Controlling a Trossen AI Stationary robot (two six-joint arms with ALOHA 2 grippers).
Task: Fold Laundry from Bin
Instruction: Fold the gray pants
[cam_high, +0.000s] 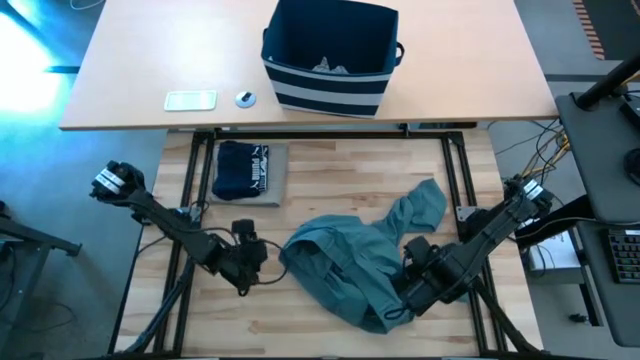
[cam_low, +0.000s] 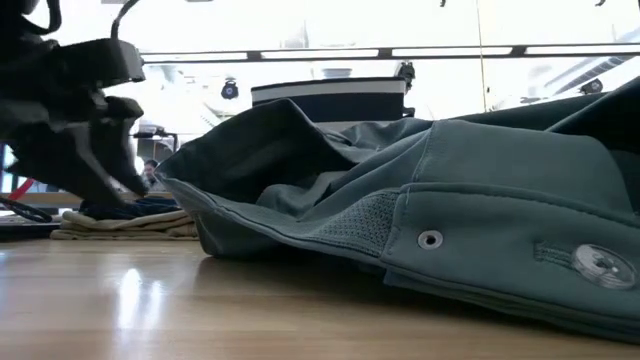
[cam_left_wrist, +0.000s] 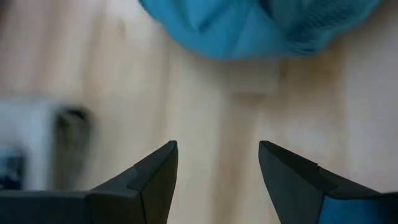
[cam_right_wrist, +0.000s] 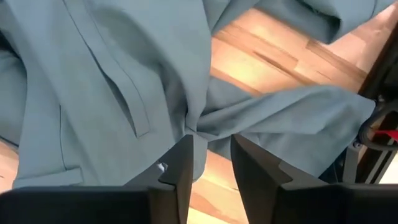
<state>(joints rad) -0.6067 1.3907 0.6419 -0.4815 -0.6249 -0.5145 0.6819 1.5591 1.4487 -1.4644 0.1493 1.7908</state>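
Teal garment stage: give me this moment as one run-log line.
stage: spreading teal garment | right gripper: part open, empty, above teal garment | left gripper: open, beside garment | folded navy garment: set aside | bin: back table

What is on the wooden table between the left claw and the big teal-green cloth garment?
Nothing: in the left wrist view, only bare wooden table separates the open left gripper from the teal-green garment.

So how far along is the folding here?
Done: a navy garment lies folded on a beige one. In hand: nothing; the right gripper has its jaws parted above the teal garment, which is still crumpled; the left gripper hangs open beside it. Left: grey pieces in the bin.
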